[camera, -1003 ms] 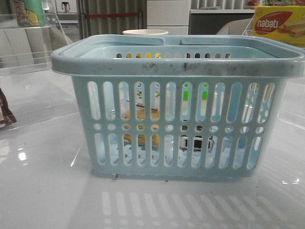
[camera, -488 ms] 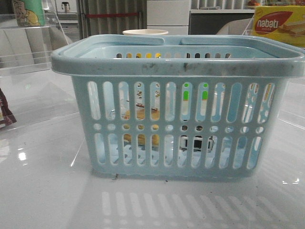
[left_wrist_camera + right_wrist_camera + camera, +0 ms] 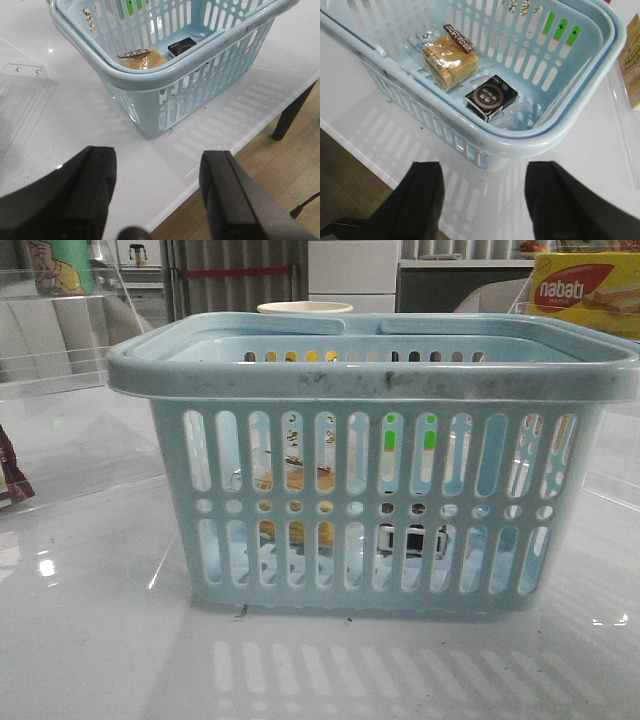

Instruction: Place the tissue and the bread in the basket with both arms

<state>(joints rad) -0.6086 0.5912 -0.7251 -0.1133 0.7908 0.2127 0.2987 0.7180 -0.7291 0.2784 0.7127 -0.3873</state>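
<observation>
Glossy white tabletop under bright light, clear acrylic stands toward the back on both sides, brown wooden floor past the table edge. Near the middle, upright, a large pale blue plastic shopping basket with vertical slots, a row of round holes and a scuffed rim. On the basket floor, golden-brown bread in a clear plastic wrapper with a dark label strip, lying flat; just beside it, perhaps touching, a small pack with a black printed top and white sides, the tissue. Both also glimpsed through the slots from the front, the bread at left, the tissue pack at right. Behind the basket, a pale round cup rim; far back at right, a yellow-and-red "nabati" box; at the left edge, part of a dark brown packet.

Left gripper outside the basket, above bare table near the edge, black fingers spread wide, nothing between them. Right gripper likewise outside, near a basket corner, fingers apart and empty.
</observation>
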